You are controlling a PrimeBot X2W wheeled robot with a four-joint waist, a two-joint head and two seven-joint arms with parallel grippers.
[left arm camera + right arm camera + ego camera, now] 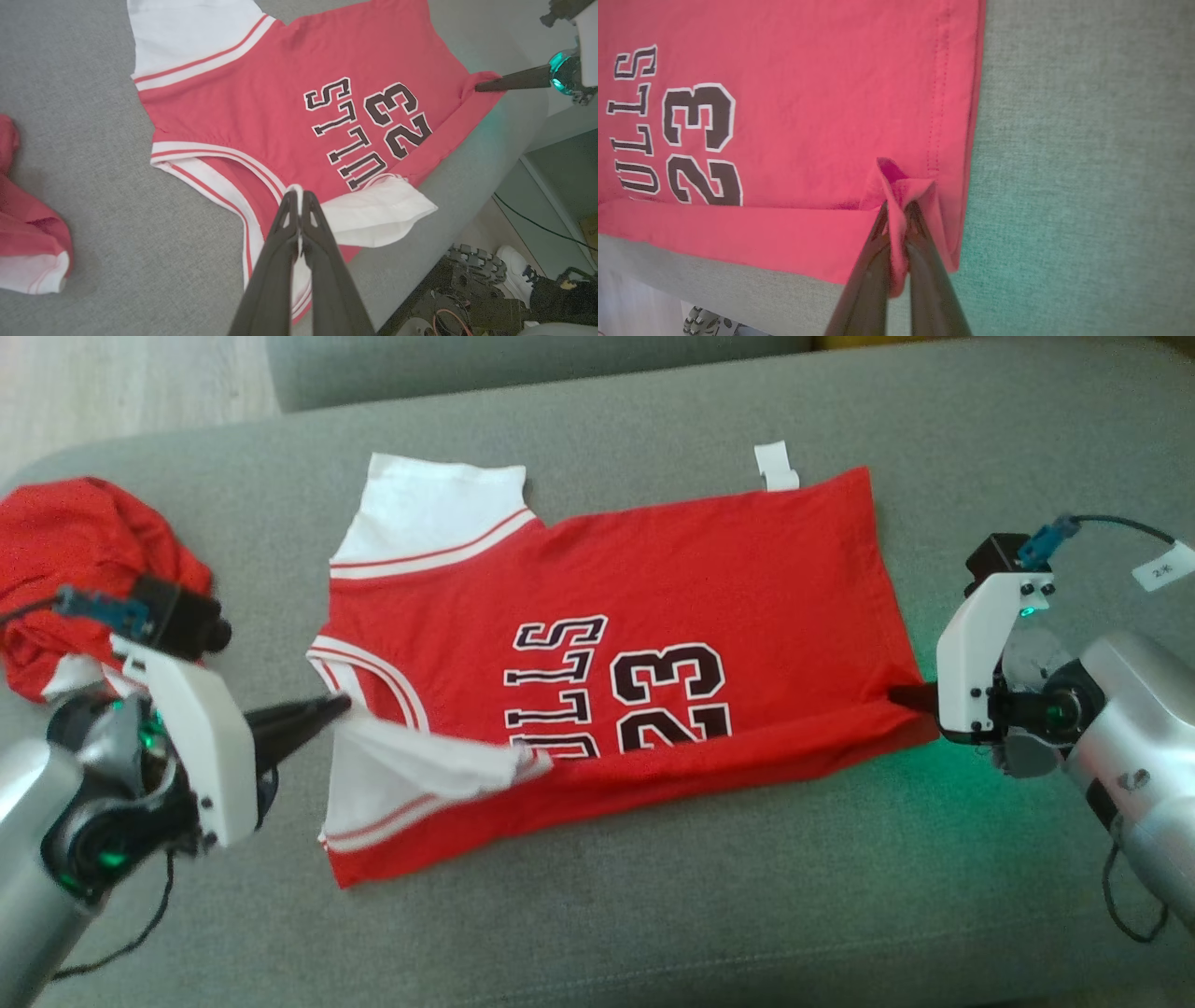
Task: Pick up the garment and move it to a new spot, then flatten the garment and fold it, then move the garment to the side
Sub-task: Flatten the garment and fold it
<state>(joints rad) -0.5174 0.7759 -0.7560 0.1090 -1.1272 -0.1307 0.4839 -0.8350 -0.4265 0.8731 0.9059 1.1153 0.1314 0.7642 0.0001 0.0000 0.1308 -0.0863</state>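
**Fold of the near edge.** The left fingers (275,261) are clenched on the white edge of the near sleeve (378,214) (a thin pinch, right at the tips). The right fingers (871,270) are clenched on a small tuck of red cloth at the near hem corner (901,186). Between the two grips the jersey (653,579) lies printed side up along the grey seat (653,915), its near long edge turned over onto the lettering. To fold well, both grips should probably travel together, low and at an equal pace. That keeps the cloth between them lightly taut, so the crease runs straight. The sleeve is best laid flat inside the fold, not bunched. A second red garment (84,551) lies crumpled well apart on the left.
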